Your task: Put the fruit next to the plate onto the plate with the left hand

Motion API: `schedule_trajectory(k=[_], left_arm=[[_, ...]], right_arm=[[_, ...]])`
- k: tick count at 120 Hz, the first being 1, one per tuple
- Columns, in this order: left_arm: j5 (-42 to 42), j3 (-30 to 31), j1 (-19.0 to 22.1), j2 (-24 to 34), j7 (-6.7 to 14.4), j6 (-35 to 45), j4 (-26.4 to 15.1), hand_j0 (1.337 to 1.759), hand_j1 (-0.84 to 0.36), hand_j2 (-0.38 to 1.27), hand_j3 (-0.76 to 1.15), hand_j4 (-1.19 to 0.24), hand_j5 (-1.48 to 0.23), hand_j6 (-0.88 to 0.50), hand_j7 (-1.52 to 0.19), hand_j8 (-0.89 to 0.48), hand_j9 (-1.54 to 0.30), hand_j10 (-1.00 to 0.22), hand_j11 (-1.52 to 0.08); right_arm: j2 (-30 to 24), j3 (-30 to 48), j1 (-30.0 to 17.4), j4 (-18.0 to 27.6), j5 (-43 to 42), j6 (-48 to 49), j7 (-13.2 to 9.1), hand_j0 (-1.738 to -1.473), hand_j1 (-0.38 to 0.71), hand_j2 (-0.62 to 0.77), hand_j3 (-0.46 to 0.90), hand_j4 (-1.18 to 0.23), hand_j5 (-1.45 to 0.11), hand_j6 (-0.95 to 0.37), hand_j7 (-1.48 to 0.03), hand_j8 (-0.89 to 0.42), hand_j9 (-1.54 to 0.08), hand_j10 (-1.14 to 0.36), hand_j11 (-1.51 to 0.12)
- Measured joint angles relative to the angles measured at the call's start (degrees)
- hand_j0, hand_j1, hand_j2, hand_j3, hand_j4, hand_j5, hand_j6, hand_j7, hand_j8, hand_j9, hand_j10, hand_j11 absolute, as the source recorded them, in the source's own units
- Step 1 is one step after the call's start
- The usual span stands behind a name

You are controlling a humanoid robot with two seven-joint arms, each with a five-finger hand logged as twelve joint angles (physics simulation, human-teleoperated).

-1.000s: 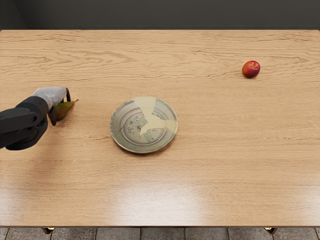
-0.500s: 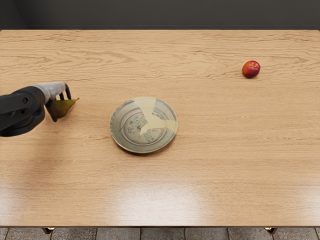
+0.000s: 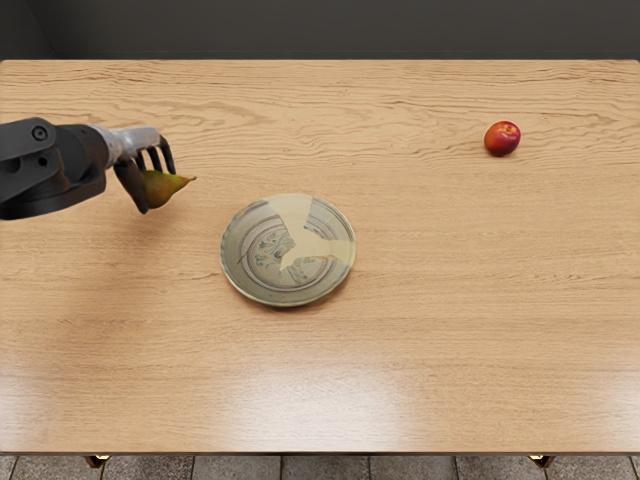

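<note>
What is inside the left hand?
A pear, its narrow end sticking out to the right. The fingers of the left hand cover its top and rear, so that part cannot be seen.

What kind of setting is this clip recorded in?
Probably a simulated tabletop setup, dining-like: a wooden table, one patterned plate, a red fruit far right, a pear gripped by the left robot hand, with a dark wall behind.

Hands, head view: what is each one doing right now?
Left hand: closed on the pear, left of the plate, not over it.
Right hand: not in view.
</note>
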Motion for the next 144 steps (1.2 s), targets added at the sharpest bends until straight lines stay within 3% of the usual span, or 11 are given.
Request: schedule_trajectory(k=[52, 81, 139, 144], left_arm=[[-5.83, -0.24, -3.68, -1.28, 0.01, -1.25, -1.48, 1.656, -0.32, 0.37, 0.00, -0.50, -0.95, -0.35, -0.93, -0.47, -0.92, -0.69, -0.92], [-7.30, -0.29, -4.15, -4.66, 0.02, -1.42, -1.66, 1.656, -0.33, 0.38, 0.00, -0.51, -0.96, -0.37, -0.93, -0.47, -0.92, -0.70, -0.92], [-9.71, -0.14, -5.23, -10.77, -0.02, -1.41, -1.53, 1.657, -0.36, 0.52, 0.00, -0.67, -0.94, -0.44, -0.92, -0.54, -0.93, -0.70, -0.93], [-9.71, -0.08, -5.63, -11.06, -0.02, -1.79, -1.27, 1.657, -0.33, 0.48, 0.00, -0.63, -0.89, -0.45, -0.88, -0.49, -0.88, -0.66, -0.88]], right_arm=[[0.00, 0.00, -0.07, 0.00, 0.02, -0.01, 0.00, -1.658, -0.31, -0.01, 0.00, -0.03, -0.04, -0.03, -0.04, -0.03, -0.04, -0.03, -0.04], [0.00, 0.00, -0.09, 0.00, 0.02, -0.01, 0.00, -1.658, -0.31, -0.01, 0.00, -0.03, -0.04, -0.03, -0.04, -0.03, -0.04, -0.03, -0.04], [-0.04, 0.00, -0.46, 0.00, 0.02, -0.01, 0.00, -1.658, -0.31, -0.01, 0.00, -0.03, -0.04, -0.03, -0.04, -0.03, -0.04, -0.03, -0.04], [-0.06, 0.00, -0.48, 0.01, 0.02, -0.01, 0.00, -1.658, -0.31, -0.01, 0.00, -0.03, -0.04, -0.03, -0.04, -0.03, -0.04, -0.03, -0.04]])
